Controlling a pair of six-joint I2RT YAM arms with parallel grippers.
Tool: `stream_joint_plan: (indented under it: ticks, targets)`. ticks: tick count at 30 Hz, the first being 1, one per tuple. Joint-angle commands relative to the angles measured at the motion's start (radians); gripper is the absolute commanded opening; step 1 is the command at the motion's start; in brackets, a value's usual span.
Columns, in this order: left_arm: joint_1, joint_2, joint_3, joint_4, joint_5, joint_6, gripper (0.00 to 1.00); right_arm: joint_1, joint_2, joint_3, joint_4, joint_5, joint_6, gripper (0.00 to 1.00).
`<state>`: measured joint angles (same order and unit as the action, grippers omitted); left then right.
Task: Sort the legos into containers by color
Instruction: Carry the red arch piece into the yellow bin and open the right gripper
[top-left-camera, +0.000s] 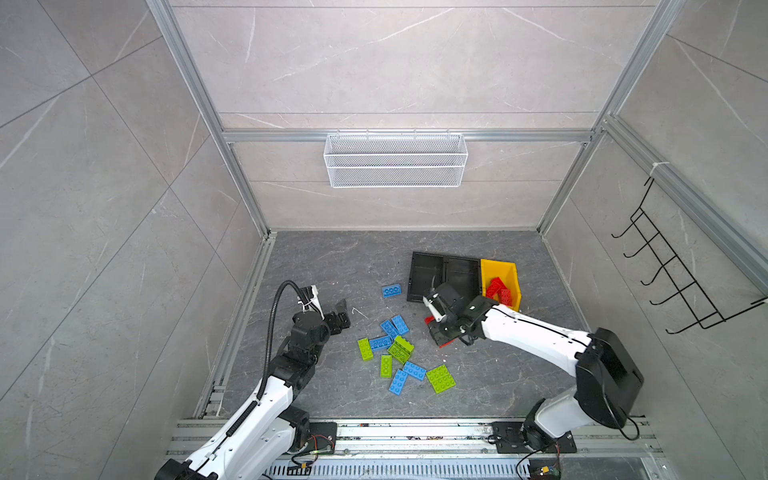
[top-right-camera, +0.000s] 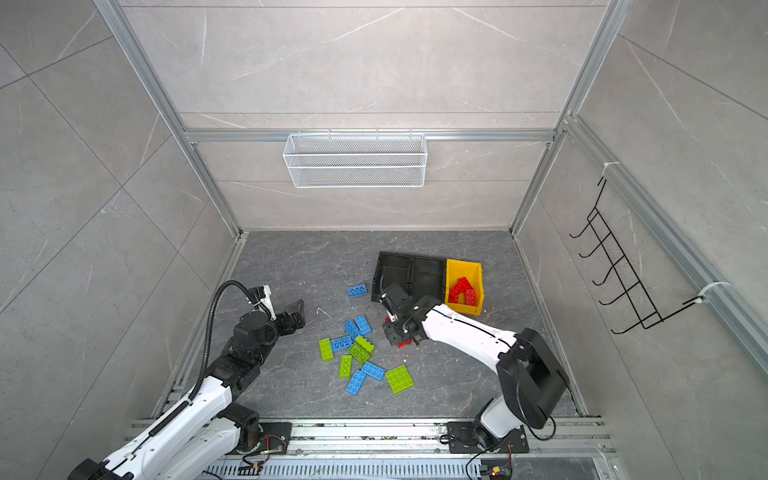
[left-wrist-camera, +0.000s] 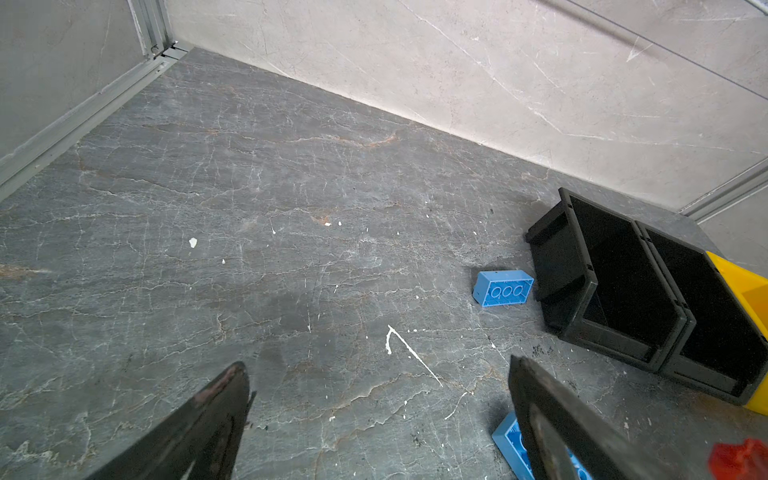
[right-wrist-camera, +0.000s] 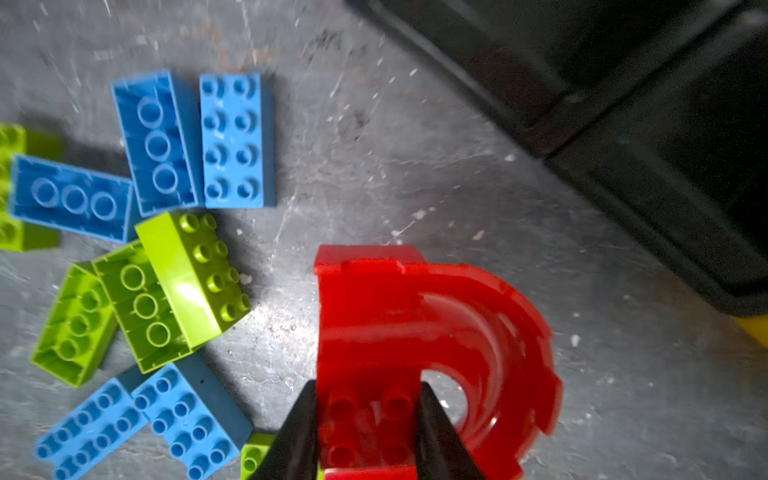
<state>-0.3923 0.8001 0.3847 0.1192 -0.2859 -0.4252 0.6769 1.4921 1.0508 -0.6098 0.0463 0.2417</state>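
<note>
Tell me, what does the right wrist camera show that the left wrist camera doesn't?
Only right wrist: green bricks, and the right jaws shut on the red curved piece. Only left wrist: a lone blue brick beside the black bins, and the enclosure's far corner. Both: those bins, a sliver of the yellow bin, the grey floor, a glimpse of that red piece.

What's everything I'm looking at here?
blue bricks: six, blue, loose on the grey table.
green bricks: about five, lime, among the blue.
red curved piece: one, red, in the right gripper.
red pieces: several, red, in the yellow bin.
yellow bin: one, yellow, beside the black bins.
black bins: two, black, side by side.
wire basket: one, white, back wall.
hook rack: one, black, right wall.
left gripper: one, black, open, holding nothing.
right gripper: one, black, shut on that piece.
</note>
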Motion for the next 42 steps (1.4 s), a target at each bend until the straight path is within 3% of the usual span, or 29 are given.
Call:
stream_joint_plan:
  ticks: [1, 7, 13, 18, 29, 38, 40, 42]
  targets:
    - [0.003, 0.001, 0.008, 0.032, 0.003, 0.018, 0.99, -0.139, -0.088, -0.007, 0.025, -0.111, -0.016, 0.2]
    - [0.003, 0.004, 0.007, 0.036, 0.007, 0.016, 0.99, -0.414, -0.102, 0.079, 0.036, -0.282, -0.026, 0.17]
    - [0.003, 0.017, 0.008, 0.039, 0.01, 0.016, 0.99, -0.576, 0.001, 0.19, -0.007, -0.236, -0.054, 0.17]
    - [0.003, 0.032, 0.004, 0.058, 0.022, 0.011, 0.99, -0.592, 0.116, 0.262, -0.048, -0.087, -0.098, 0.17]
    - [0.003, 0.032, 0.008, 0.051, 0.023, 0.013, 0.99, -0.671, 0.22, 0.262, 0.012, -0.12, -0.106, 0.17]
    - [0.003, 0.043, 0.01, 0.053, 0.024, 0.015, 0.99, -0.676, 0.256, 0.272, 0.028, -0.137, -0.114, 0.2]
    - [0.003, 0.044, 0.01, 0.053, 0.023, 0.015, 0.99, -0.675, 0.266, 0.276, 0.024, -0.129, -0.112, 0.23]
    - [0.003, 0.043, 0.009, 0.054, 0.021, 0.016, 0.99, -0.675, 0.279, 0.284, 0.024, -0.131, -0.115, 0.36]
